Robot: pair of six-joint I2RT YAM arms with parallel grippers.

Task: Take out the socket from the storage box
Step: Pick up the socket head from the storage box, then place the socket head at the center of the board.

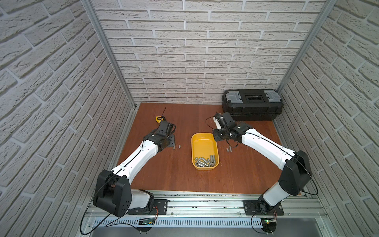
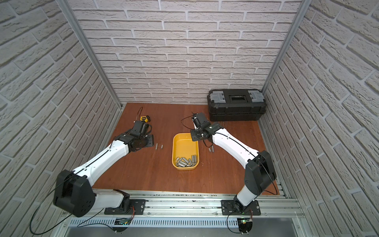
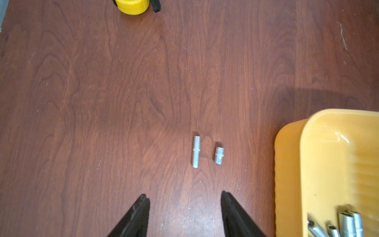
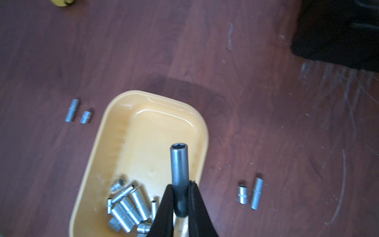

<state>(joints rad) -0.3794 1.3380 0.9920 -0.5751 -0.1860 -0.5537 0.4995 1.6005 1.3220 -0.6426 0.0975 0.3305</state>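
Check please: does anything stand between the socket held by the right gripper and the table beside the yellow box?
Nothing visible does. The right gripper holds the socket over the storage box. The table on the right arm's side is bare except for the toolbox at the back and two loose sockets lying there.

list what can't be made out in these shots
right gripper: fingertips hidden under its wrist in both top views; only its wrist view shows the held socket
socket pile in the storage box: overlapping, cut by wrist-view edges, too small in top views to count
tape measure: cut by the left wrist view's edge
toolbox: closed, contents hidden
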